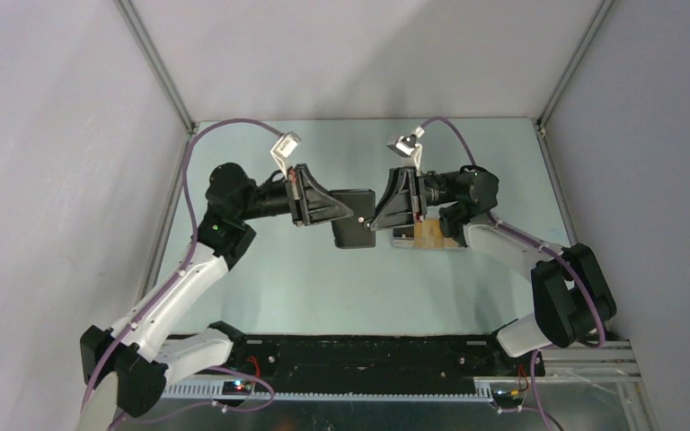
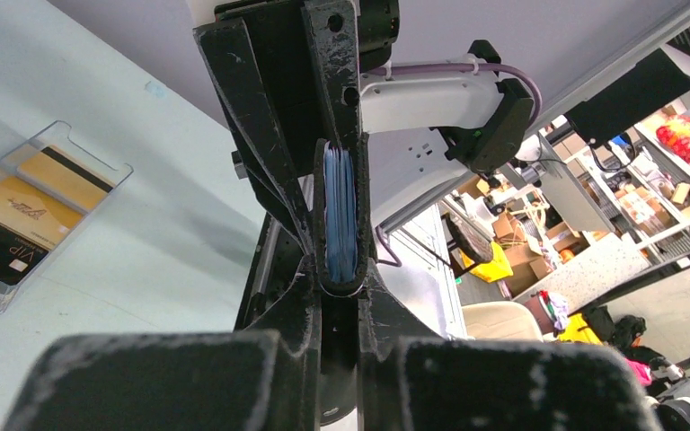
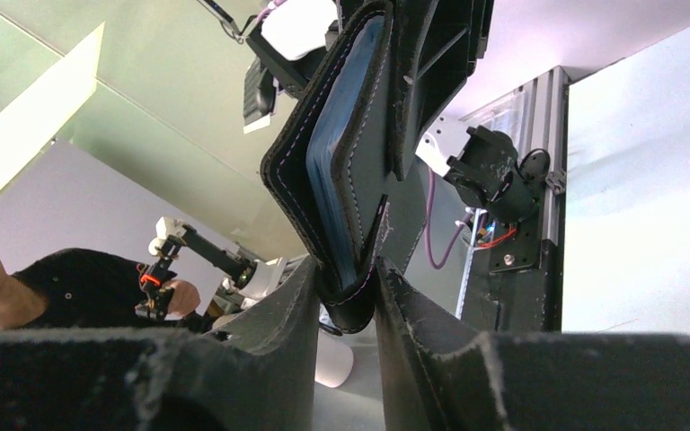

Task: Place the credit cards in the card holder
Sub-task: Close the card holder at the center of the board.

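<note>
The holder (image 1: 356, 235) hangs at the middle of the table, seemingly clear of it, face up to the overhead camera and pinched between both my hands. My left gripper (image 1: 349, 215) is clamped on its 9 o'clock edge. My right gripper (image 1: 375, 222) pinches the 3 o'clock edge near its middle, with a pad on each cover.

It looks light and soft: two limp black covers around a blue lining, likely to sag or twist if I pull unevenly. I judge the stitched rims the best places to hold, one cover per hand, so the pocket can gape without crushing the lining. It is oblong, its longer side running 12 to 6 overhead. The covers lie close together, the lining showing as a narrow strip in both wrist views. I cannot tell for sure which edge is the mouth.

The cards (image 2: 20, 208) lie flat in a clear tray (image 2: 99, 162) on the table at 3 o'clock from the holder, under my right arm. They are thin, stiff and probably slick, so I would take them by the edges.
</note>
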`<action>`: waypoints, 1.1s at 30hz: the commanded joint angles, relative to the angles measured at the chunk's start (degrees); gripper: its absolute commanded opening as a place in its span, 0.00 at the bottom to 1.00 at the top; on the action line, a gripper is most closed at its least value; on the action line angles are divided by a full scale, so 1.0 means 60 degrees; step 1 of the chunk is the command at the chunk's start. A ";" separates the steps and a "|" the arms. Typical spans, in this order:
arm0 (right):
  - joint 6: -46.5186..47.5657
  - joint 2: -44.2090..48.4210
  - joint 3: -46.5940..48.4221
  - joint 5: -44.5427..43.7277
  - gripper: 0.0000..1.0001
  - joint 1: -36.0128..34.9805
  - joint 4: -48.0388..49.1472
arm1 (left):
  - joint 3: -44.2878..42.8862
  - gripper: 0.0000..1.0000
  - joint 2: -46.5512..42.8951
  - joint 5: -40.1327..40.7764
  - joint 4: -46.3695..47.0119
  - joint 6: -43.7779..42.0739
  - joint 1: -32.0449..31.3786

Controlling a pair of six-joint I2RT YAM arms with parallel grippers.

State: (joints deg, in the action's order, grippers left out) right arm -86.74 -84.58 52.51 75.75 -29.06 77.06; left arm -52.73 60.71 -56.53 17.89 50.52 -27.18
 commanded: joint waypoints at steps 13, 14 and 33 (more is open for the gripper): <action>0.1222 0.0722 0.0433 -0.0657 0.35 -0.0126 -0.1283 | -0.0696 0.00 -0.0437 0.3845 -0.4048 -0.2273 -0.0069; 0.1387 0.0780 0.0425 -0.0723 0.35 -0.0156 -0.1526 | -0.0665 0.00 -0.0509 0.3967 -0.4108 -0.2335 -0.0077; -0.0097 0.0216 0.0487 -0.1749 0.19 -0.0326 0.0347 | -0.1146 0.00 -0.0232 0.5505 -0.5386 -0.3634 -0.1169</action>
State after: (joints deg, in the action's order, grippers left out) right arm -77.80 -82.83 52.51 69.17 -29.06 63.70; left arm -60.10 55.86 -31.57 -8.34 35.44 -33.21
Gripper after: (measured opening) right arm 0.162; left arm 0.104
